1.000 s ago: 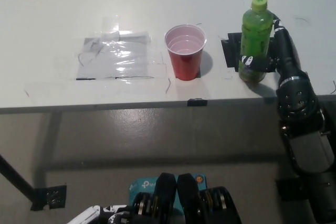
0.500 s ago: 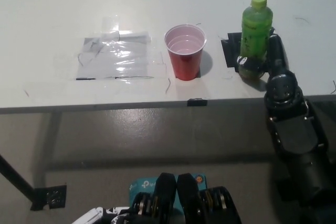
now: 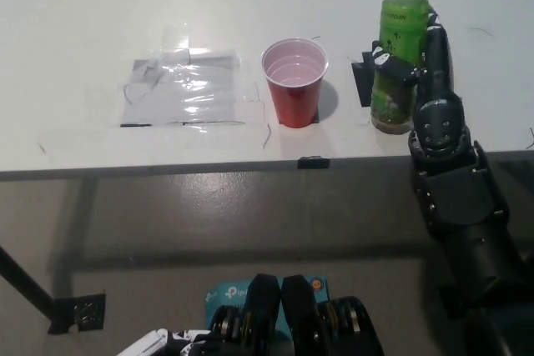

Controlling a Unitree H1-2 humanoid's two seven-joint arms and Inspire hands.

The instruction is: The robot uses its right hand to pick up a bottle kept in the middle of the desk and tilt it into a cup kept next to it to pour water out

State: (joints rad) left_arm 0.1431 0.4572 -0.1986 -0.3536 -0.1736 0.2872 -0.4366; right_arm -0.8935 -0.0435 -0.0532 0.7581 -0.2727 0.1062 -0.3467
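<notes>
Two things stood near the front of the white desk [image 3: 83,22]: a red cup [image 3: 294,82], upright and open, and just to its right a green bottle [image 3: 397,52], upright with its cap on. The black right hand [image 3: 417,72] gripped the bottle, its fingers [image 3: 385,60] wrapped around the middle. The left hand [image 3: 158,343] showed at the bottom edge; its fingers couldn't be made out.

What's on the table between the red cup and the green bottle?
In the head view, only bare white desk between red cup and green bottle, plus black tape.

White desk [image 3: 83,31], red cup [image 3: 294,85], clear plastic sheet [image 3: 188,89], black tape [image 3: 364,79]
</notes>
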